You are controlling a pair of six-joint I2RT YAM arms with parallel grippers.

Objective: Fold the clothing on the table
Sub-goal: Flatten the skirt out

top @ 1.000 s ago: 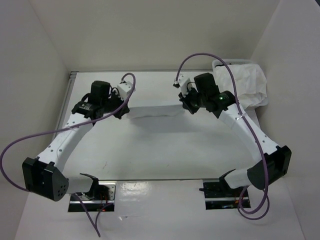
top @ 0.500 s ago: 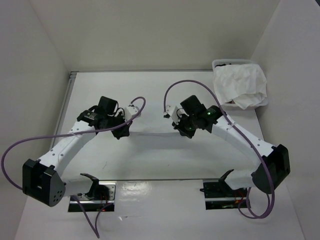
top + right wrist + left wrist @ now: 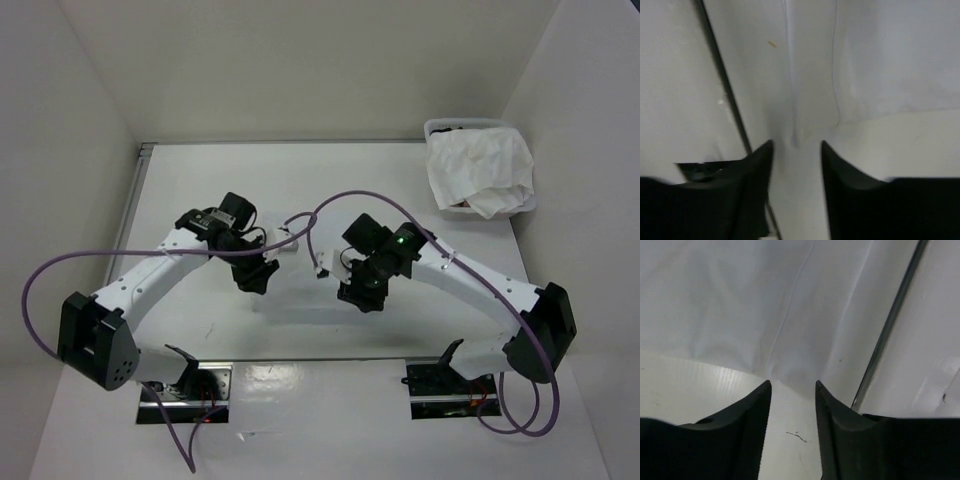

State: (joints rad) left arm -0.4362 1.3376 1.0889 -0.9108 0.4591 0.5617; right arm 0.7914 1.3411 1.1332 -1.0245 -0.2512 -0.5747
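Although nearly everything here is white on white, the largest thing is the matte white rectangular table (image 3: 330, 180). A thin grey metal rail (image 3: 141, 170) runs down its left edge, and plain white walls (image 3: 300, 60) rise around it.

My two white jointed arms bend inward over the near half of the table, the left arm (image 3: 150, 275) and the right arm (image 3: 480, 285) almost meeting at the middle. Their looping purple cables (image 3: 340, 195) cross the space between them.

The flat white fabric garment (image 3: 740, 300) lies on the table under and just ahead of both wrists, showing one long seam. From above, my arms and cables cover part of it, and I cannot trace its outline against the tabletop.

At the far right corner, well apart from my arms, stands a small clear plastic bin (image 3: 465, 124) heaped with crumpled white cloth (image 3: 480, 165).

My left gripper (image 3: 792, 385) has its black fingers partly spread, with nothing between them. My right gripper (image 3: 796, 145) is spread the same way and also empty, just above the garment's edge.
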